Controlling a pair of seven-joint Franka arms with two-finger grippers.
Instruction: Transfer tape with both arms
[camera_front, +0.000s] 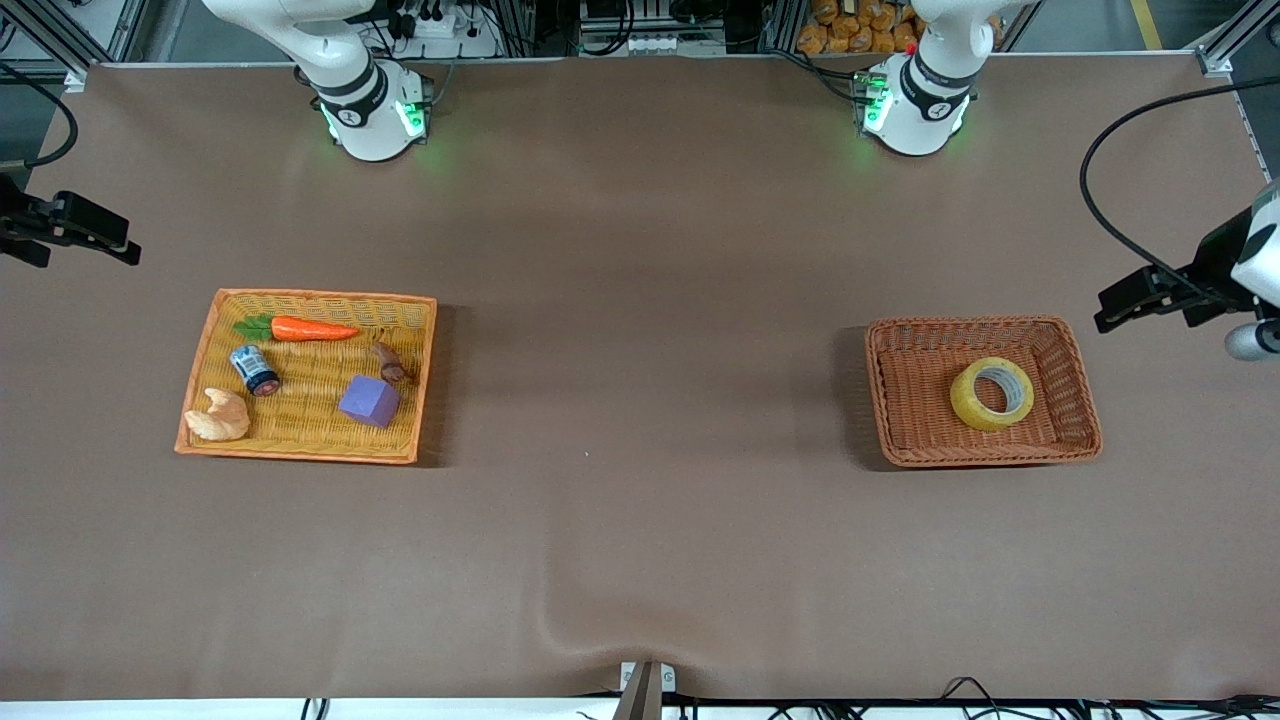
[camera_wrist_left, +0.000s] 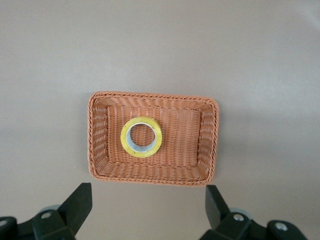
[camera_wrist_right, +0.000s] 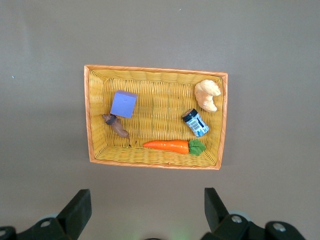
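Observation:
The tape (camera_front: 992, 394), a yellowish ring with a pale grey core, lies flat in a brown wicker basket (camera_front: 985, 325) toward the left arm's end of the table. In the left wrist view the tape (camera_wrist_left: 141, 137) sits in that basket (camera_wrist_left: 150, 96), and my left gripper (camera_wrist_left: 148, 200) hangs high above the table beside the basket, open and empty. My right gripper (camera_wrist_right: 147, 202) is open and empty, high above the table beside a yellow basket (camera_wrist_right: 155, 70). Both grippers show in the front view, as do the arms' green-lit bases.
The yellow basket (camera_front: 320, 298) toward the right arm's end holds a carrot (camera_front: 310, 329), a blue-and-white can (camera_front: 254, 369), a croissant (camera_front: 220, 416), a purple cube (camera_front: 369, 401) and a small brown piece (camera_front: 391, 364). My black grippers hang at both table ends (camera_front: 70, 228) (camera_front: 1170, 290).

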